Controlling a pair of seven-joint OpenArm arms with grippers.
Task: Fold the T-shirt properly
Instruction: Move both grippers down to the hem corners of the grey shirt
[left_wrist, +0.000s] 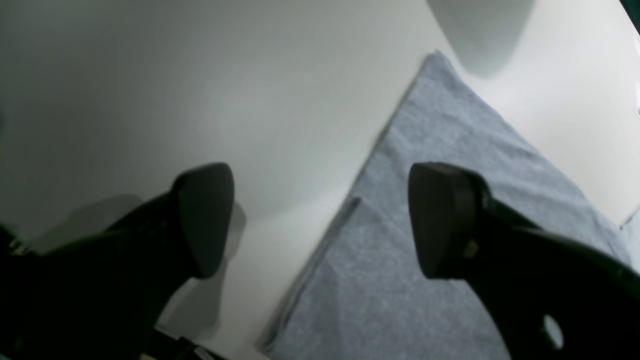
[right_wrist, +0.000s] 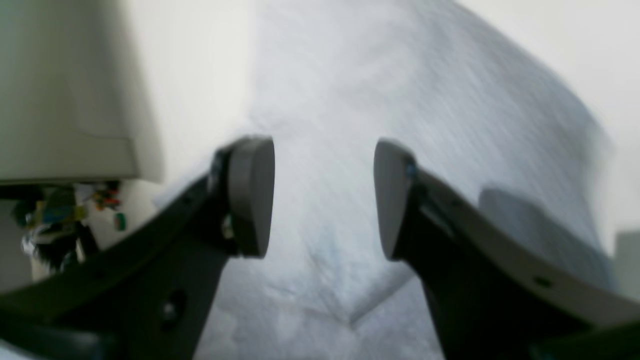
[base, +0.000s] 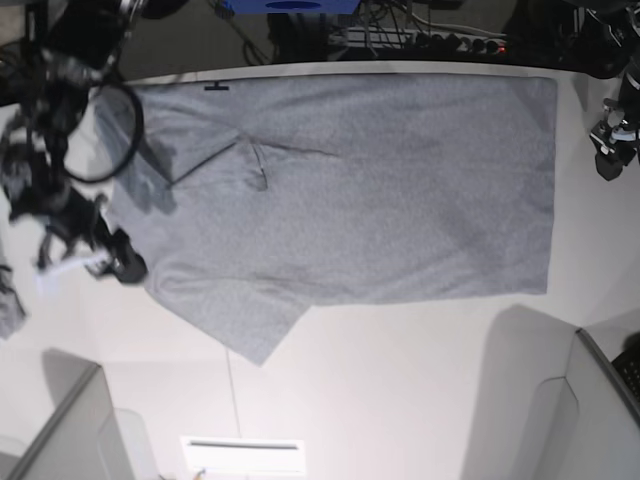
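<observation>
On the white surface (base: 400, 370) the T-shirt (base: 380, 190) lies flat, plain side up, long axis left-right in base view, collar end toward view's left. Left gripper (left_wrist: 320, 220) & right gripper (right_wrist: 324, 197) both gape, holding nothing.

No legible text, label, brand, number or sign is showing on the T-shirt (base: 380, 190) or anywhere else.

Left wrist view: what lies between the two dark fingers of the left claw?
Nothing is held there: the left claw is open. Behind the gap, the left wrist view shows bare white table and the folded edge of the heather-grey cotton T-shirt.
</observation>
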